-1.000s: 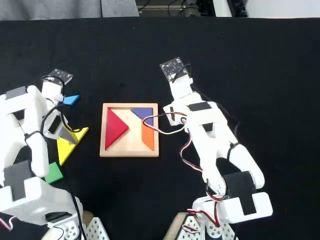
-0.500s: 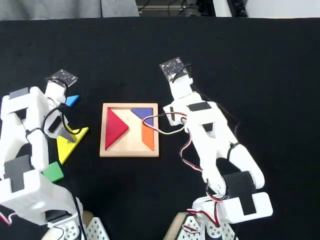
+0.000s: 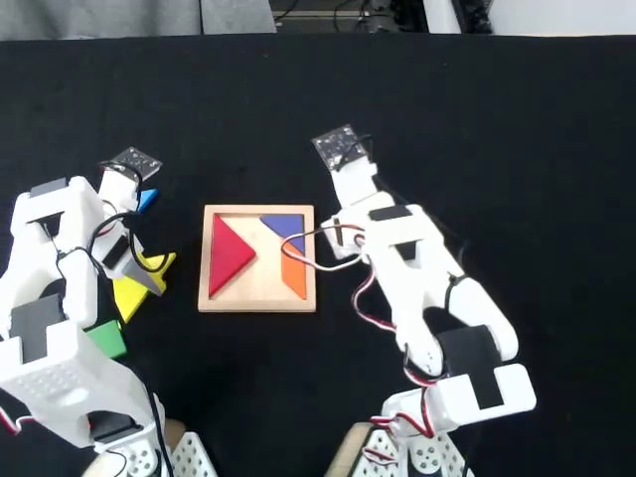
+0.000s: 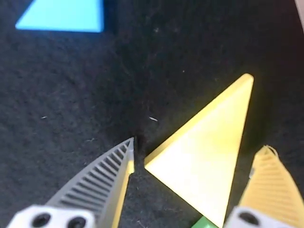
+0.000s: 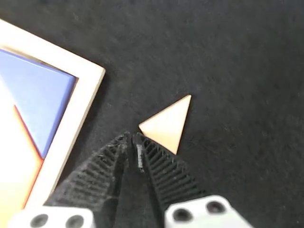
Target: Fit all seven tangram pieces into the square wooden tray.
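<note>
Left end effector, spread wide, straddles the yellow triangle.

Left arm, jaws wide apart; right arm, jaws together.

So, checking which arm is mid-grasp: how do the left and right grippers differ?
Left gripper is open, fingers either side of the yellow triangle; right gripper is shut beside the pale triangle. Left sits away from the wooden tray, right by its rim. Both hang low over the table.
</note>
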`<control>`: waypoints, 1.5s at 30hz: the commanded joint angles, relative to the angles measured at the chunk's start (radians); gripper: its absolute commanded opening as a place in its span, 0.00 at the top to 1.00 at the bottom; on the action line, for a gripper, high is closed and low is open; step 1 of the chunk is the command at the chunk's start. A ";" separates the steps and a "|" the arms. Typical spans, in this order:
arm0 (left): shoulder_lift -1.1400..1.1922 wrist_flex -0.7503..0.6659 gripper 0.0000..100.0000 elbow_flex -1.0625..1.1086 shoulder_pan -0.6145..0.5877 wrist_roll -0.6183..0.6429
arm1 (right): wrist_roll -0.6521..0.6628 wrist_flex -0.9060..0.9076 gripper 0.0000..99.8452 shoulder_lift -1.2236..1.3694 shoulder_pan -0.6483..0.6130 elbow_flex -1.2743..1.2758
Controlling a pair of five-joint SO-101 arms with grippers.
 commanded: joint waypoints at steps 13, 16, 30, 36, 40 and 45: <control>-0.008 -0.052 0.64 0.013 -0.025 0.109 | 0.009 -0.008 0.99 -0.008 -0.015 -0.051; -0.008 -0.054 0.64 0.028 -0.031 0.107 | 0.009 -0.008 0.99 -0.008 -0.015 -0.051; -0.009 -0.054 0.70 0.074 -0.028 0.048 | 0.009 -0.008 0.99 -0.008 -0.015 -0.051; -0.009 -0.054 0.71 0.074 -0.028 0.048 | 0.009 -0.008 0.99 -0.008 -0.015 -0.051; -0.009 -0.054 0.72 0.074 -0.028 0.054 | 0.009 -0.008 0.99 -0.008 -0.015 -0.051; -0.020 -0.049 0.71 0.053 -0.041 0.103 | 0.009 -0.008 0.99 -0.008 -0.015 -0.051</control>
